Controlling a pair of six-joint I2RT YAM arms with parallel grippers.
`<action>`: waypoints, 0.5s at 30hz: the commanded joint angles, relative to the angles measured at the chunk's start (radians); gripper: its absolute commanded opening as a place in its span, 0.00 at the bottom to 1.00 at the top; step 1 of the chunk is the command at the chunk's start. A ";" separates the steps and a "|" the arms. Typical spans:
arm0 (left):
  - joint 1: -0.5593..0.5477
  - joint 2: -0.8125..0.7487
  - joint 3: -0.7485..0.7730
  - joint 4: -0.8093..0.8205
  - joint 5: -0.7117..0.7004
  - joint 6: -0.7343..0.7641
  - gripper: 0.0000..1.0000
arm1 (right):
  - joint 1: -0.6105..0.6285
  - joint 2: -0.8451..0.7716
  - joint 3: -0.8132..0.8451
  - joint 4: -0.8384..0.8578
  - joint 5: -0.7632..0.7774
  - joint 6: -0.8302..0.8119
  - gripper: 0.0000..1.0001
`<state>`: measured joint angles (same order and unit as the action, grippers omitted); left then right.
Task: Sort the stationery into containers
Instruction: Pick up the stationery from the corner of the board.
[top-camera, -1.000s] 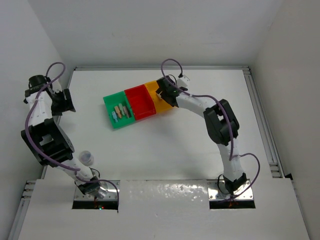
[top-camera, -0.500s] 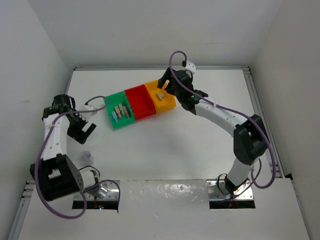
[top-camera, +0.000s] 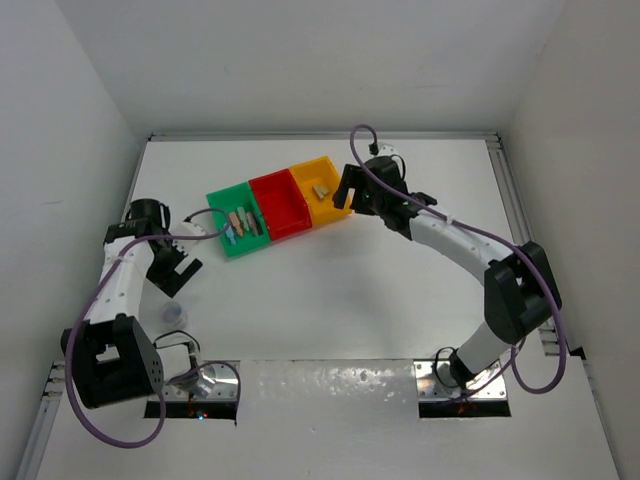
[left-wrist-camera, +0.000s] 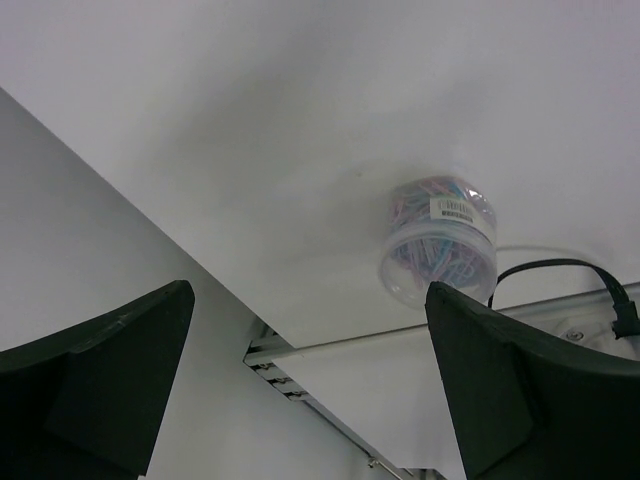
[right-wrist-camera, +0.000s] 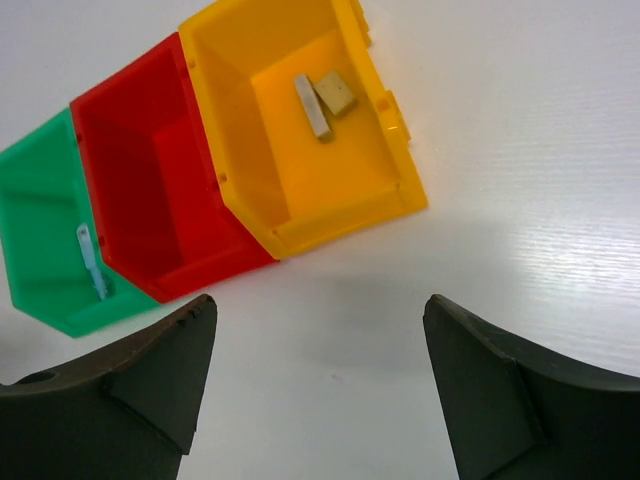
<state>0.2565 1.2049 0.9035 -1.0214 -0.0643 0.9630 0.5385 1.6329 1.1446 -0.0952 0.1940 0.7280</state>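
Top external view, starting at the near edge of the worktop (top-camera: 330, 300): both arms rise from their bases there. The left arm doubles up along the left edge. Its elbow sits low by the near-left corner, its forearm runs toward the far side, and its wrist is bent back so the fingers point toward the near-right. The left gripper (top-camera: 178, 268) is spread wide with nothing between its fingers. A clear round tub (top-camera: 175, 315) stands apart from it on the near side, by the left edge. In the left wrist view the left gripper (left-wrist-camera: 305, 292) frames that tub (left-wrist-camera: 438, 243), which is full of coloured paper clips and untouched.

The right arm bows out toward the right edge at its elbow, and its forearm stretches far and left. The right gripper (top-camera: 345, 188) is released and empty, just off the right side of the yellow bin (top-camera: 318, 165).

Toward the far side, the three joined bins sit slanted. The green bin (top-camera: 222, 200) holds several short sticks (top-camera: 240, 222). The red bin (top-camera: 275, 185) shows no contents. The right wrist view looks down past the parted right gripper (right-wrist-camera: 315, 305) into the yellow bin (right-wrist-camera: 330, 200), where a beige block (right-wrist-camera: 337, 92) touches a grey stick (right-wrist-camera: 312, 106). A bluish stick (right-wrist-camera: 92, 262) lies in the green bin (right-wrist-camera: 40, 230).
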 joint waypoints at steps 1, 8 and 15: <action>-0.040 -0.007 0.024 0.049 -0.094 -0.147 1.00 | -0.031 -0.080 0.009 -0.063 -0.048 -0.093 0.83; -0.137 -0.080 -0.035 0.018 -0.094 -0.167 1.00 | -0.051 -0.068 0.046 -0.187 0.001 -0.147 0.83; -0.114 -0.062 -0.147 0.032 -0.092 -0.037 1.00 | -0.026 -0.039 0.136 -0.268 0.123 -0.131 0.82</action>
<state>0.1265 1.1355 0.7673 -0.9924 -0.1711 0.8623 0.4957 1.5986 1.2190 -0.3370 0.2356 0.6102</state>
